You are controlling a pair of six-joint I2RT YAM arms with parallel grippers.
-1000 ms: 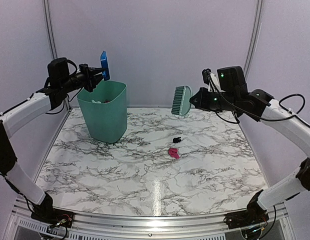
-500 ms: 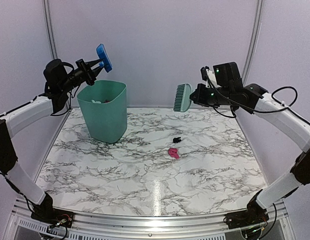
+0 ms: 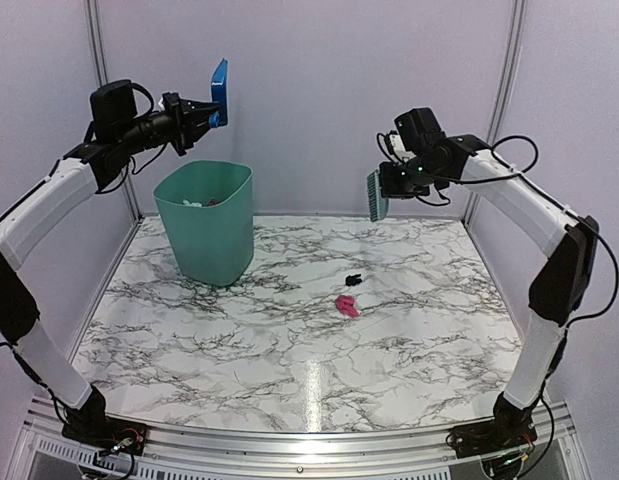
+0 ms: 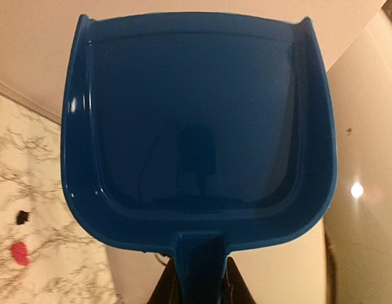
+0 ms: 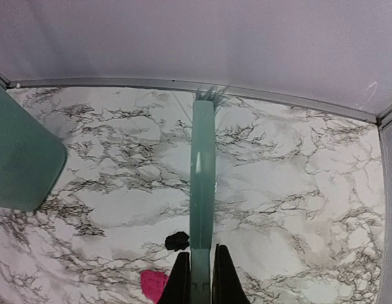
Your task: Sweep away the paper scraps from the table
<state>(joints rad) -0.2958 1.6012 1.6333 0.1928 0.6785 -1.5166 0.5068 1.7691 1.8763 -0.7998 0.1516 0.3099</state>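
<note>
Two paper scraps lie mid-table: a black one and a pink one; both also show in the right wrist view, black and pink. My left gripper is shut on the handle of the blue dustpan, held high above the green bin; the pan fills the left wrist view. My right gripper is shut on the mint-green hand brush, held in the air at the back right. The brush appears edge-on between my fingers.
The mint-green bin stands at the back left of the marble table and holds some scraps. Pale walls enclose the back and sides. A metal rail runs along the near edge.
My left gripper has swung the dustpan upward and rightward, turning it upright. My right arm has lowered and pulled the brush toward the back right, turning it edge-on. The scraps have not moved.
</note>
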